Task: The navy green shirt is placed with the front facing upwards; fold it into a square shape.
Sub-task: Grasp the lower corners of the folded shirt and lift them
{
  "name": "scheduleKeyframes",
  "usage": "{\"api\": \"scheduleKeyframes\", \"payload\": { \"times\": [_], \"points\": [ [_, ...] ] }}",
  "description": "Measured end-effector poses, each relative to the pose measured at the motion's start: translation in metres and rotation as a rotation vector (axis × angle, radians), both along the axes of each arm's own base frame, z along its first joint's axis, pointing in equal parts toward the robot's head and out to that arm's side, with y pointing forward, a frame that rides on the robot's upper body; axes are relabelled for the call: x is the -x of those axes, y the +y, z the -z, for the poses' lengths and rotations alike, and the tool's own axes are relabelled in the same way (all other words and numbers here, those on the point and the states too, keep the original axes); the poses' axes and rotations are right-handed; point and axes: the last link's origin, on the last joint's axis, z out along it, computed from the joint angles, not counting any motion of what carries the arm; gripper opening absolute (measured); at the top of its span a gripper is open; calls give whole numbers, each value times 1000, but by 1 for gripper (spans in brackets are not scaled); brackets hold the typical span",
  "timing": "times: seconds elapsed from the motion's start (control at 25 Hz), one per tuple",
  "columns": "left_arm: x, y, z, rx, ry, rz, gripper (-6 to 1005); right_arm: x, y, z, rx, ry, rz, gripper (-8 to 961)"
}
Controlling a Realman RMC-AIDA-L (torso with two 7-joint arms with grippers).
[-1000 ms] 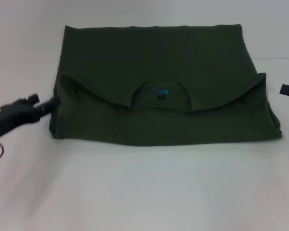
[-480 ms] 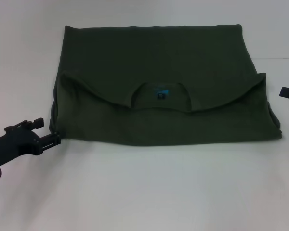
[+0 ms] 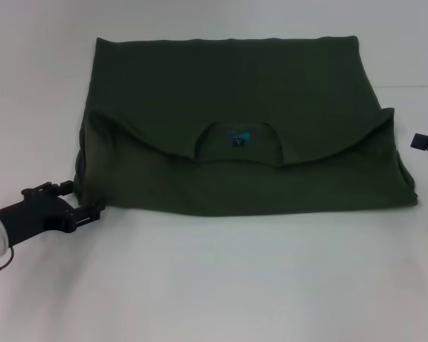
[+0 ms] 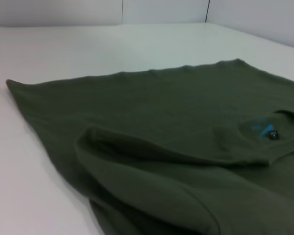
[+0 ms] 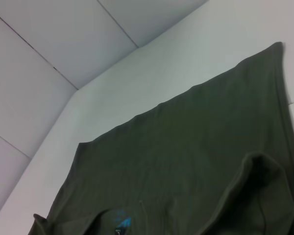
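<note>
The navy green shirt (image 3: 228, 78) lies on the white table, doubled over with its plain back up. Its shoulders and neckline lie across the middle, where a small blue neck label (image 3: 239, 137) shows. My left gripper (image 3: 80, 200) is open at the shirt's near left corner, one finger on each side of the hem edge. Only the tip of my right gripper (image 3: 426, 142) shows, off the shirt's right edge level with the sleeve fold. The left wrist view shows the shirt (image 4: 161, 107) with its folded sleeve close by. The right wrist view shows the shirt (image 5: 186, 147) from the other side.
Bare white table (image 3: 235, 285) stretches between me and the shirt. White walls (image 5: 63, 44) rise behind the table's far edge.
My left gripper has moved from the shirt's left edge toward me, down to its near left corner. The right gripper has barely moved. The shirt lies as before.
</note>
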Motion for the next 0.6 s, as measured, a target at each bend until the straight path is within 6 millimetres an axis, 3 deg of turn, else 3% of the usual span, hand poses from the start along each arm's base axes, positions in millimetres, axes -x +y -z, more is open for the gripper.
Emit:
{"api": "scheduleKeyframes", "payload": {
  "times": [0.36,0.6],
  "points": [
    [-9,7,7,29,27,35,781,-1,0,1,-6,-4,8,749],
    [-11,8,7,35,38,46,720,-3,-1,0,-10,-6,14,749]
  ]
}}
